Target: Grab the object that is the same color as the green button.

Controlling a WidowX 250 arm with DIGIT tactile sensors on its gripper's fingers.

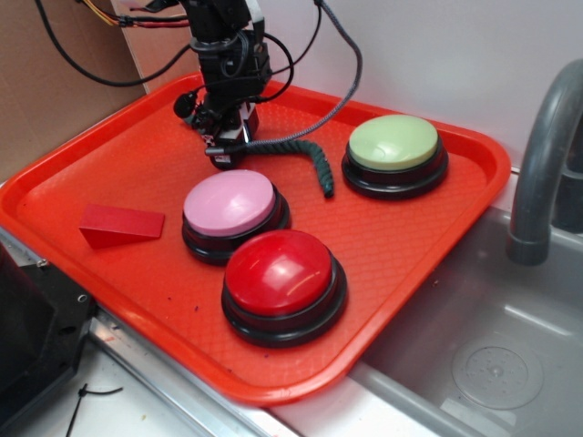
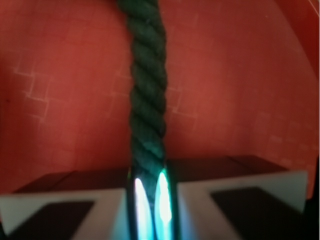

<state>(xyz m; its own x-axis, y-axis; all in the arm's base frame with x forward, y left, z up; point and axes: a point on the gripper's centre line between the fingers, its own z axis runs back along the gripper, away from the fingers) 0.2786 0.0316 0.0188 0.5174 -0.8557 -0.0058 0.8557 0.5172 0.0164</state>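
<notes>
- Filling most of the exterior view, an orange tray (image 1: 428, 246) carries everything.
- Three domed buttons sit on it: the green button (image 1: 393, 143) at 2 o'clock, a pink button (image 1: 230, 202) at centre, a red button (image 1: 279, 271) at 6 o'clock.
- A red wedge (image 1: 118, 224) lies at 9 o'clock.
- The rope (image 1: 301, 150), dark green and tightly twisted, curves from the gripper (image 1: 221, 146) at 12 o'clock towards the green button, its free end bending down.
- The wrist view shows the grip: the rope (image 2: 147, 95) runs straight up from between the gripper (image 2: 149, 200) pads, pinched narrowly at its near end.
</notes>
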